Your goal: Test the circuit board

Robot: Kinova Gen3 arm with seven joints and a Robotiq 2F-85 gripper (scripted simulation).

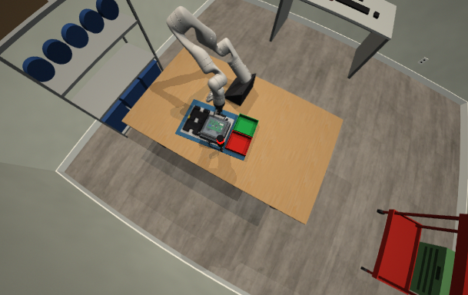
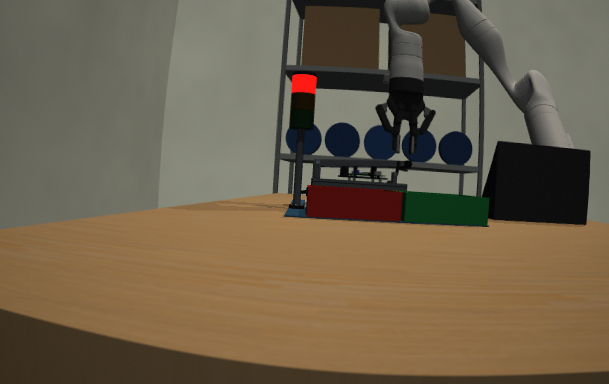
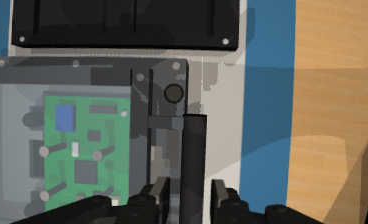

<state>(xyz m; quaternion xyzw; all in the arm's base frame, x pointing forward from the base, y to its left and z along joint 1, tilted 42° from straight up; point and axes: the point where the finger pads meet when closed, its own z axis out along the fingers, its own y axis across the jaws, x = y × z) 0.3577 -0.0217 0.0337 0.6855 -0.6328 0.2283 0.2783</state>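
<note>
The green circuit board lies component side up in the tester, seen through the clear lid. The lid lies level over it in the exterior view; whether the hook is latched is too small to tell. The signal light shows red. My gripper is partly open and empty, a little above the lid's edge. A long black bar runs below and between its fingertips in the wrist view. The red bin and green bin stand beside the tester.
The black tray lies on the tester's other side from the bins. A dark round knob or post rises near the lid's corner. The signal light's pole stands by the red bin. The black robot base is beyond the green bin.
</note>
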